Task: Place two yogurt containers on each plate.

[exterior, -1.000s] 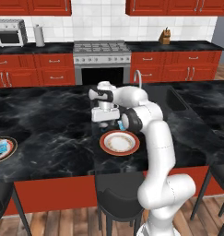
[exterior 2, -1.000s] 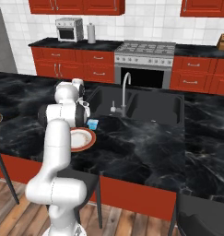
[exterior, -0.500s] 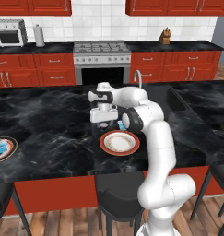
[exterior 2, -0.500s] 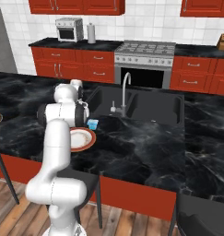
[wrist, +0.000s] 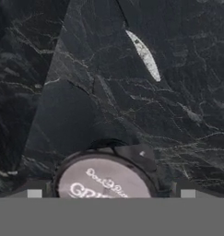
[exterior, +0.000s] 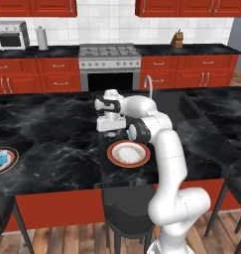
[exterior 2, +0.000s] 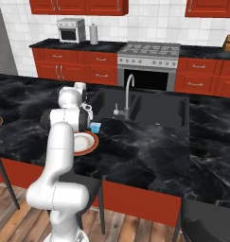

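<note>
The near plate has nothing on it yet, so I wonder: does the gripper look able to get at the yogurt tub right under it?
Probably yes. The gripper hangs open with the yogurt tub between its fingertips, and the counter around it is bare.

yogurt tub [exterior 2: 95, 126] behind near plate [exterior 2: 85, 144], another plate [exterior: 8, 163] far left

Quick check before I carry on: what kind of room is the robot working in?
A home-style kitchen, rendered. A steel stove with oven sits between red cabinets, a sink with a curved faucet is set into the black marble island counter, and a small toaster oven stands on the back counter.
</note>
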